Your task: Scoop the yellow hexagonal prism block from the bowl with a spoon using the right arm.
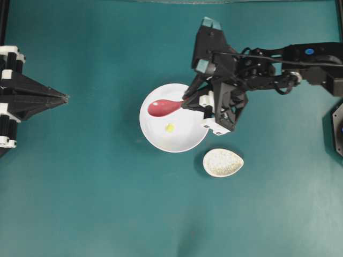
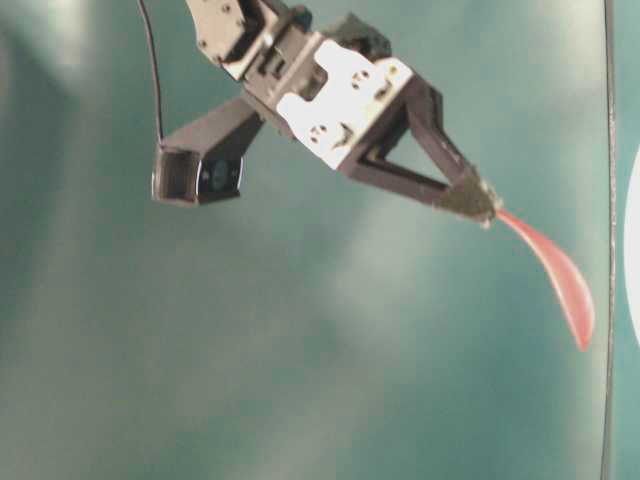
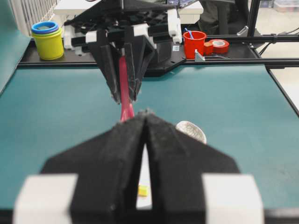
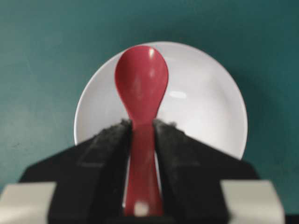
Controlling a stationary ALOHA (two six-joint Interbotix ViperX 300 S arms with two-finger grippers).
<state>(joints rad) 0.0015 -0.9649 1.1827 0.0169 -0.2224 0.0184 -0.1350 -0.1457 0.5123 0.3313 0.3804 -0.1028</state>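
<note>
While held over the round white bowl (image 1: pixel 173 119), glossy pink-red soup spoon (image 1: pixel 163 107) clamped by its handle in right gripper (image 1: pixel 185 102), scoop above bowl's upper-left | tiny yellow hexagonal block (image 1: pixel 169 127) on bowl floor, just below scoop, apart | speckled beige spoon rest (image 1: pixel 223 162) near bowl's lower-right rim | left gripper (image 1: pixel 65 98) pinched together, holding nothing, well apart at left edge.

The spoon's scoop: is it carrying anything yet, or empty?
Empty. The right wrist view shows the spoon scoop bare, and overhead the yellow block lies on the bowl floor, apart from it.
</note>
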